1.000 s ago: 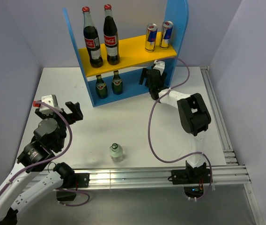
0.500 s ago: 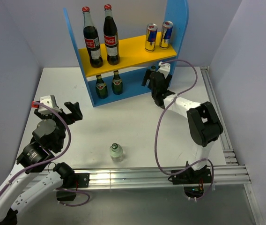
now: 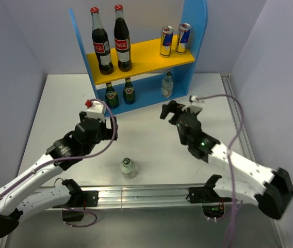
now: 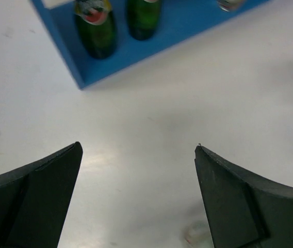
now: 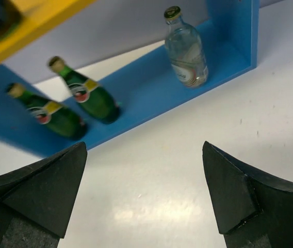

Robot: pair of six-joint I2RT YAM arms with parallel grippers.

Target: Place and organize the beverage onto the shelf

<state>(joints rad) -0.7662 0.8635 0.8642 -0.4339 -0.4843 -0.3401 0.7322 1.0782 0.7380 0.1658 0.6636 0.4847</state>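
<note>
right tool [image 5: 144, 146], gaping, backed off shelf [image 3: 146, 57]; clear bottle [image 3: 167, 85] on its base; left tool [image 4: 139, 147] gaping; white table [image 3: 146, 135]; pale walls [image 3: 12, 46]

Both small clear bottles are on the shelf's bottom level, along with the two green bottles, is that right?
No. Only one clear bottle stands on the shelf's bottom level with the two green bottles. The other clear bottle stands on the table, as the top external view shows.

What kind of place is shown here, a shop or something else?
Most likely a robot test bench, not a shop: a white table closed in by plain walls, a left arm and a right arm bolted to an aluminium rail, and a blue-and-yellow shelf holding cola bottles.
</note>
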